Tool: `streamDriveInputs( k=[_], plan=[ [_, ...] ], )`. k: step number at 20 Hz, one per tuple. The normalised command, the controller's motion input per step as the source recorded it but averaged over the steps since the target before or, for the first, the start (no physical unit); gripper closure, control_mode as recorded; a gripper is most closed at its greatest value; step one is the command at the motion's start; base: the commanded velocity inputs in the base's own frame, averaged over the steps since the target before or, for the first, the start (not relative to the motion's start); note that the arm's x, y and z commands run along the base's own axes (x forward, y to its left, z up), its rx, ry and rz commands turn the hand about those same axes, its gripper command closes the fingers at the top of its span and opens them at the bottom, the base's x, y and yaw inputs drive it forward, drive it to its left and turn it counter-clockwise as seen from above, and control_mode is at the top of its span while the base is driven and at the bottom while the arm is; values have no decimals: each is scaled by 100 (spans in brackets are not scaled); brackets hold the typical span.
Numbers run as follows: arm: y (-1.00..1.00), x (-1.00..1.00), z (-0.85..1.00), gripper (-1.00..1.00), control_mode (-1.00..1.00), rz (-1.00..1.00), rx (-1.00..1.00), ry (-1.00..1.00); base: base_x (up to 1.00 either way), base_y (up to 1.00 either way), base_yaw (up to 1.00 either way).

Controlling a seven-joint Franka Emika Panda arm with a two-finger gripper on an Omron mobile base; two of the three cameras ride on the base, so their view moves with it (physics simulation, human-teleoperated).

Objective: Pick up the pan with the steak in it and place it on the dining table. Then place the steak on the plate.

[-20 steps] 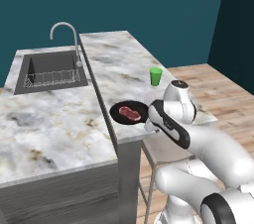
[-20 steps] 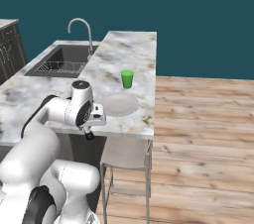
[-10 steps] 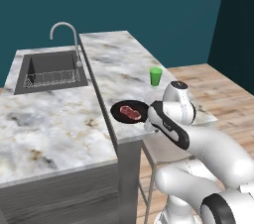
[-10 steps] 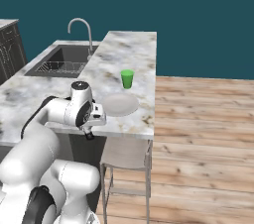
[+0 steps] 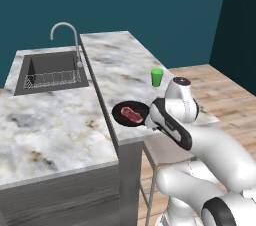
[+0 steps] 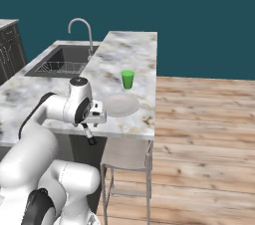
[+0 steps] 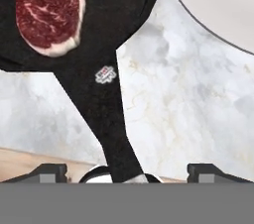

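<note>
The black pan point(image 5: 125, 109) rests on the marble dining table point(image 5: 120, 60) near its front edge, with the red steak point(image 5: 132, 115) lying in it. In the hand view the steak point(image 7: 47, 12) lies in the pan point(image 7: 116, 0), and the pan's long handle runs down between the fingertips. My gripper point(image 7: 128, 171) is open, its jaws standing wide on both sides of the handle without touching it. The pale plate point(image 7: 223, 0) lies just beside the pan; in the right base view the plate point(image 6: 121, 105) sits right of my hand.
A green cup point(image 6: 128, 79) stands on the table beyond the plate. The sink point(image 5: 52, 70) with its faucet point(image 5: 67, 32) lies to the left. A stool point(image 6: 127, 154) stands under the table edge, over the wooden floor.
The jaws have gone from shut on the pan handle to wide open, letting it go. The pan stays in place, and the arm has risen a little.
</note>
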Motion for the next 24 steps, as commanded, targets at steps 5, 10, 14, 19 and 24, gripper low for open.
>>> streamDriveInputs(
  k=[5, 10, 14, 19, 24],
  plan=[
    [0, -5, 52, -100, -100, -9, 0, 0, 0, 0, 0],
    [10, 8, 31, -100, -100, -7, 0, -4, 0, 0, 0],
    [43, 53, 0, -100, -100, -13, -2, -2, 0, 0, 0],
    [42, 56, -2, -100, -100, -9, -1, 0, 0, 0, 0],
    [26, 48, -1, -100, -100, -3, 0, 0, 0, 0, 0]
  ],
)
